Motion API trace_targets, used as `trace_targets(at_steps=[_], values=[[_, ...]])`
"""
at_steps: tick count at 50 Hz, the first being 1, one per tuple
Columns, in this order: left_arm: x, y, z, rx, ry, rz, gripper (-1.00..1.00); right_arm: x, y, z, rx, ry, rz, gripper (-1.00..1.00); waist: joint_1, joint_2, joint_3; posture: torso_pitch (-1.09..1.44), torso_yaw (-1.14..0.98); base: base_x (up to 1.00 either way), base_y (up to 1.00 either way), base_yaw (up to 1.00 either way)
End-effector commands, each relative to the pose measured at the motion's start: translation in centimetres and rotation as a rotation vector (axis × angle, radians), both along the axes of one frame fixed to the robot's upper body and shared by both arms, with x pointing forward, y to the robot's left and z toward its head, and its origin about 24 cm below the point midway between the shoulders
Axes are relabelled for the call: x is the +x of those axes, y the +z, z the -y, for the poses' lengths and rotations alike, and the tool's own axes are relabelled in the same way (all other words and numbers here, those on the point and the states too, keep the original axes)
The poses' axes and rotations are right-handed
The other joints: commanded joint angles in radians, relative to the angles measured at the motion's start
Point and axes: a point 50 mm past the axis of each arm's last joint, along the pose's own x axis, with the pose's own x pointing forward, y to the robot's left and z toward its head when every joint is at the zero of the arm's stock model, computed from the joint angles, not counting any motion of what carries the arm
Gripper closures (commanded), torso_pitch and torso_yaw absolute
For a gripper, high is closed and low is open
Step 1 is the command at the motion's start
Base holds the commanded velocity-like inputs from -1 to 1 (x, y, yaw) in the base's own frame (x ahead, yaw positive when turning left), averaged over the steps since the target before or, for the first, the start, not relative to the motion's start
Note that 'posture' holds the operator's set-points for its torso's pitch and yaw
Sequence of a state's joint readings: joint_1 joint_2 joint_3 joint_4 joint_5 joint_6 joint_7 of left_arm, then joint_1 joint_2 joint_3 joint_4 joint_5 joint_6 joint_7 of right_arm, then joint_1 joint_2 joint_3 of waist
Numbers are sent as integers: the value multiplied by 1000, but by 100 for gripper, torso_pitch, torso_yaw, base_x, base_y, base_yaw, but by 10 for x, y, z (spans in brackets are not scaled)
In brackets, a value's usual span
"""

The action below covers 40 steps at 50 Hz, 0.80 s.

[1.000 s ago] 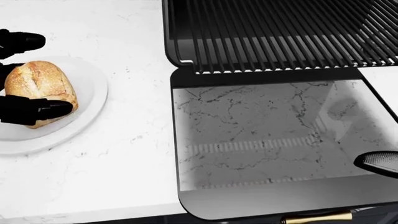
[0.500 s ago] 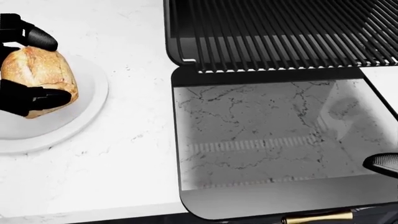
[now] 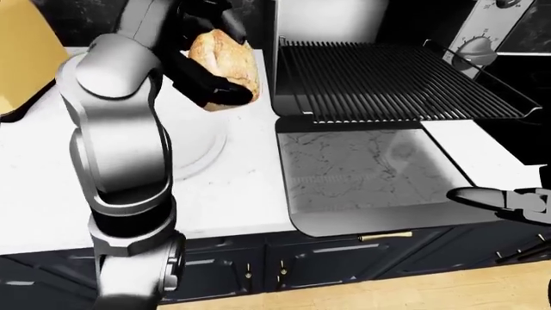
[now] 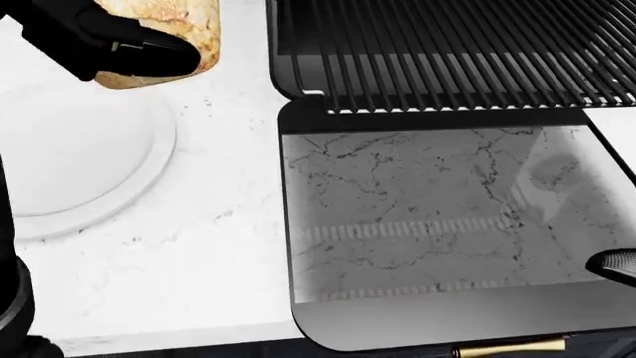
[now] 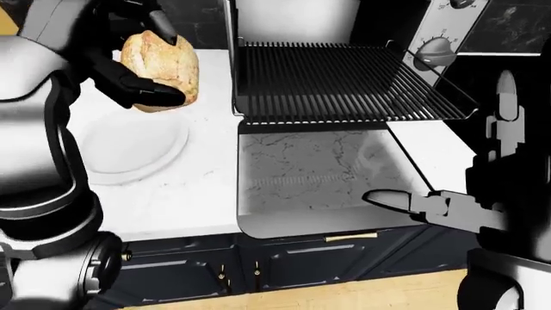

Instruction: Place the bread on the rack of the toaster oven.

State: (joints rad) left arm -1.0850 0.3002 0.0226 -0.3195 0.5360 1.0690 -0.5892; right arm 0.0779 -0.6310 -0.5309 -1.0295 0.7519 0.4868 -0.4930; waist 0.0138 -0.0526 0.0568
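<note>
My left hand [image 5: 142, 77] is shut on the crusty bread roll [image 5: 163, 63] and holds it in the air above the white plate [image 5: 129, 145], to the left of the toaster oven. The roll also shows at the top left of the head view [image 4: 174, 22]. The oven's black wire rack [image 5: 336, 81] is pulled out over the open glass door [image 5: 314, 177], level and bare. My right hand [image 5: 457, 206] is open and empty, low at the right beside the door's right edge.
The oven's control knob [image 5: 435, 51] is at the upper right. The white marble counter [image 5: 194, 194] carries the plate. Dark cabinet drawers [image 5: 284, 261] with a brass handle run below the counter edge. A yellow object [image 3: 21, 58] stands at the far left.
My left hand has lifted the bread roll off the plate and carried it up and to the right, toward the rack. The plate now lies bare. The right hand has barely moved.
</note>
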Motion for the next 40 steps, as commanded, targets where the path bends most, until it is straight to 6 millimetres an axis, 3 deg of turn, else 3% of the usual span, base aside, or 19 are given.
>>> trace_targets(at_steps=[1,13,17,18,28,40], values=[[-10,25,10,16,-30,102,83,-7,11,0,-21,-6,68,-100,0,-3,-23,0,0,0,0,0],[-16,54,52,52,-166,147,86,-18,13,8,-14,-25,85,-100,2,-17,-14,0,0,0,0,0],[-16,55,53,52,-167,147,86,-18,13,8,-14,-25,85,-100,1,-19,-13,0,0,0,0,0],[-11,57,69,69,-215,146,86,-22,13,11,-13,-39,90,-100,1,-19,-13,0,0,0,0,0],[-8,73,98,68,-301,174,88,-30,9,16,-5,-53,94,-100,2,-28,-12,0,0,0,0,0],[0,74,132,106,-386,172,90,-33,7,19,-3,-66,94,-100,0,-30,-13,0,0,0,0,0]])
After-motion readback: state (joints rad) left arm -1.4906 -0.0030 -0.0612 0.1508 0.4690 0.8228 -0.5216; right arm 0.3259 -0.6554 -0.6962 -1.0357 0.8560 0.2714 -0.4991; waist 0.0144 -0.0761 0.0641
